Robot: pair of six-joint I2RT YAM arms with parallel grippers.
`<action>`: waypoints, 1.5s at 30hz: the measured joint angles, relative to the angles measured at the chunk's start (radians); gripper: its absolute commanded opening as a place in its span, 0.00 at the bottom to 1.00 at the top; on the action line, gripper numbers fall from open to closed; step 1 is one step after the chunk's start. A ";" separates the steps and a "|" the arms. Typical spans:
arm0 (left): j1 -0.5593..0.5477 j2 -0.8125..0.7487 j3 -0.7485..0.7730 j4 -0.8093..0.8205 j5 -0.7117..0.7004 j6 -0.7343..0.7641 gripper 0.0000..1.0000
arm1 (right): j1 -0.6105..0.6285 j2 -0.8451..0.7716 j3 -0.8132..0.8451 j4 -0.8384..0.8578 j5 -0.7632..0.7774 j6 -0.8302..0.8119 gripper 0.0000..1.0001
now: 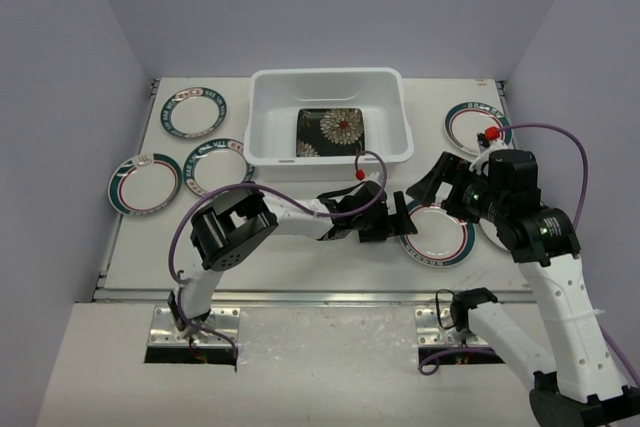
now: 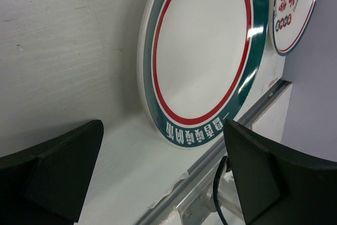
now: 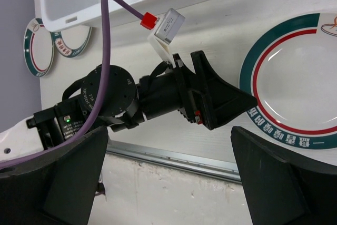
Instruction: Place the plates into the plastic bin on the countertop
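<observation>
Left gripper (image 1: 406, 219) is standing released, a teal-rimmed plate (image 2: 202, 51) lying directly ahead, its white rim characters unreadable. Right gripper (image 1: 438, 189) is hovering released nearby.

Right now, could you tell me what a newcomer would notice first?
The white plastic bin at back centre, holding one black flowered square plate. In front, the open left gripper and open right gripper sit close to a teal-rimmed round plate; similar plates lie on both sides.
</observation>
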 measured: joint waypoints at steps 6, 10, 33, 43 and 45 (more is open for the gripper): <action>-0.002 0.025 0.022 0.019 0.011 -0.008 0.93 | 0.000 -0.021 -0.011 0.000 -0.009 0.012 0.99; -0.002 0.059 0.050 0.041 0.017 -0.022 0.74 | 0.000 -0.029 -0.018 0.000 -0.022 0.023 0.99; -0.001 0.080 -0.040 0.145 -0.011 -0.105 0.00 | 0.000 -0.059 -0.019 -0.022 -0.059 0.046 0.99; 0.001 -0.416 -0.166 -0.292 -0.108 0.048 0.00 | 0.000 -0.044 -0.017 -0.023 -0.048 0.046 0.99; 0.009 -0.502 -0.165 -0.337 -0.117 0.064 0.00 | 0.000 -0.028 -0.004 -0.023 -0.047 0.046 0.99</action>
